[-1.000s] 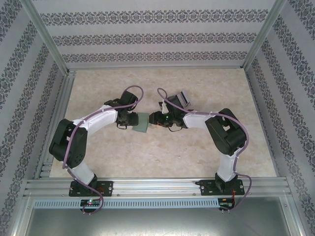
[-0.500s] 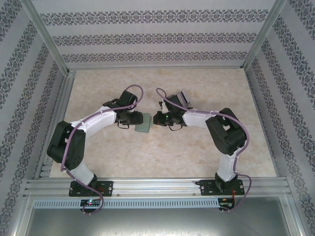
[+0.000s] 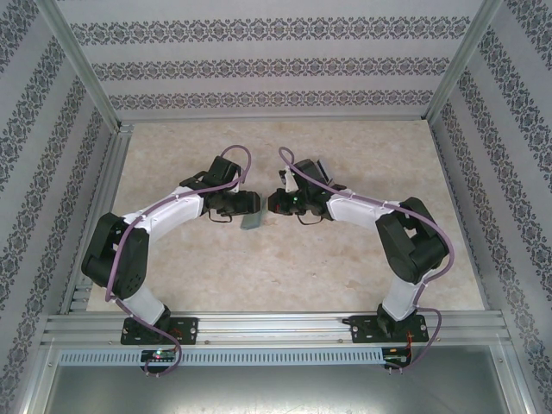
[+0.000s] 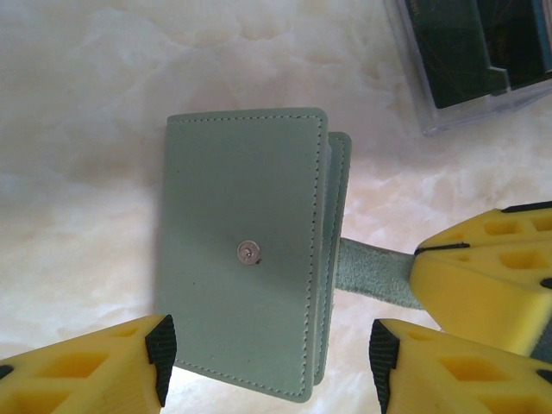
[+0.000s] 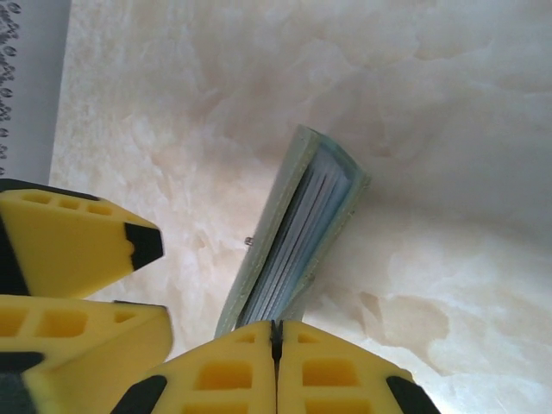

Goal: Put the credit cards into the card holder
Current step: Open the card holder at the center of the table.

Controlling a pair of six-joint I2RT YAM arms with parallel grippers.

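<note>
The pale green card holder (image 4: 246, 250) is folded closed, its snap stud facing the left wrist camera. In the top view the holder (image 3: 252, 216) sits mid-table between both arms. My left gripper (image 4: 269, 358) is open, its pads apart on either side of the holder's lower end without touching it. A green strap (image 4: 371, 272) runs from the holder into my right gripper (image 5: 274, 328), which is shut on it. The right wrist view looks at the card holder (image 5: 297, 237) edge-on, with its inner pockets layered. Dark credit cards (image 4: 479, 52) lie in a clear box.
The clear box (image 3: 317, 166) sits on the marble-patterned table just behind the right wrist. The left gripper's yellow fingers (image 5: 78, 241) stand close to the holder's left side. Metal frame rails border the table on all sides.
My right gripper has shut on the holder's strap, and its arm has shifted. My left gripper has opened wider around the holder. The holder now looks more tilted.
</note>
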